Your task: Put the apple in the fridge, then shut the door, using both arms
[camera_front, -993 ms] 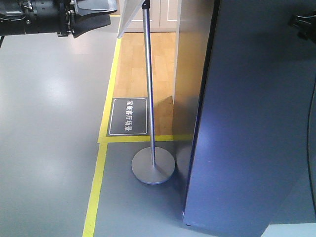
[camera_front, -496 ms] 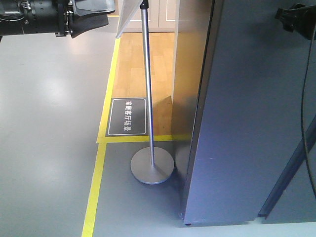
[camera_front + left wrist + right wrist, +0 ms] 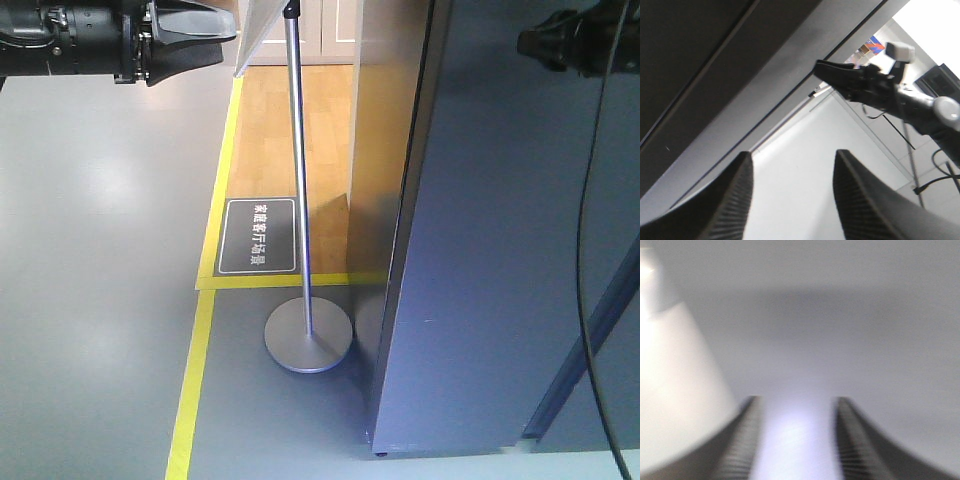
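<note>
At the top left of the front-facing view, the left claw [image 3: 185, 40] is seen reaching in from the edge, dark and held well above the grey floor [image 3: 90, 280]. From its own wrist camera, the left claw [image 3: 792, 192] is shown with its two ribbed fingers [image 3: 862, 200] spread wide and nothing between them. Beyond those fingers, the right claw [image 3: 832, 72] is seen from the side as a dark wedge just beside a dark grey panel edge; whether it touches that edge cannot be told.

In the front-facing view the fridge [image 3: 500, 230] is seen as a tall dark grey body filling the right side, its lower corner standing on the floor. The right claw [image 3: 545, 40] appears as a dark shape at the top right, in front of the fridge's upper part. In the right wrist view the right claw [image 3: 795, 440] is shown with its fingers parted and empty, facing a blurred pale grey surface that cannot be identified.

The apple is not seen in any view. Whether the door is shut cannot be told from these views.

Left of the fridge, a metal stand [image 3: 305, 300] with a round base rests on the floor beside a dark floor sign [image 3: 259, 236] and yellow tape lines [image 3: 195, 370].
</note>
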Controlling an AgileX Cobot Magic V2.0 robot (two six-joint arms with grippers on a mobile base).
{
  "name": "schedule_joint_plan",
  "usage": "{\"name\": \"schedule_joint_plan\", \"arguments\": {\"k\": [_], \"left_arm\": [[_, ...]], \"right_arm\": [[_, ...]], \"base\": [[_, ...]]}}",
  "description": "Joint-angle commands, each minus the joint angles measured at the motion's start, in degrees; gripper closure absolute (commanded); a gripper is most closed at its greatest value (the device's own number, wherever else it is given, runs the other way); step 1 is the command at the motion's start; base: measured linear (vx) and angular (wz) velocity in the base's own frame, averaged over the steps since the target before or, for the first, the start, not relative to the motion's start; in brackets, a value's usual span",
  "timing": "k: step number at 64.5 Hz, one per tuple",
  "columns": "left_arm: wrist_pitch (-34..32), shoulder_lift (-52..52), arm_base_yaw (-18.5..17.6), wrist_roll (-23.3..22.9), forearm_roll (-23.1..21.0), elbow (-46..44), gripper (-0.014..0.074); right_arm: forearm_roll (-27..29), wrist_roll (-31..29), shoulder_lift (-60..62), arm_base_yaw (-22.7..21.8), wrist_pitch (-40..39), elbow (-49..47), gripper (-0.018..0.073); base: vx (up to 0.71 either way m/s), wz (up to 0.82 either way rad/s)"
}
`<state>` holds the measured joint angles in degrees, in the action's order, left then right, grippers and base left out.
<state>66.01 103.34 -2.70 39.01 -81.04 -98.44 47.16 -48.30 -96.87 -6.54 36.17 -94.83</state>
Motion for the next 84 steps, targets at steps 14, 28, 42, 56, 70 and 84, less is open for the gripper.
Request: {"name": "schedule_joint_plan", "arguments": {"k": [14,28,42,56,70,84], "left_arm": [[4.95,-6.13,-0.59,-0.99,0.54,-1.70,0.0587],[4.90,-14.21,-3.86,-3.94,15.06,-0.70,0.0604],[1.66,-28.45,-6.04,-1.00,19.85,14.43,0.0604],[-14.11,-49.13,-5.98,6.03,19.86,41.93,0.0604],[-34.87,-67.01,-5.98,5.20,19.03,70.53,0.0604],[-43.59,-75.57,-5.98,5.12,14.76,83.40,0.0604]], "right_arm": [[1.70,-1.48,16.40,-0.14,20.94,-1.95,0.0571],[1.64,-3.20,24.93,-0.14,29.46,-1.95,0.0566],[8.41,-8.94,37.33,-0.14,28.78,10.33,0.0565],[12.84,-15.01,57.31,-0.14,20.88,40.97,0.0565],[10.71,-15.02,73.11,-0.14,12.43,65.27,0.0565],[10.64,-15.02,81.16,-0.14,12.39,73.41,0.0565]], "base": [[0.00,0.00],[0.00,0.00],[0.00,0.00],[0.00,0.00],[0.00,0.00],[0.00,0.00]]}}
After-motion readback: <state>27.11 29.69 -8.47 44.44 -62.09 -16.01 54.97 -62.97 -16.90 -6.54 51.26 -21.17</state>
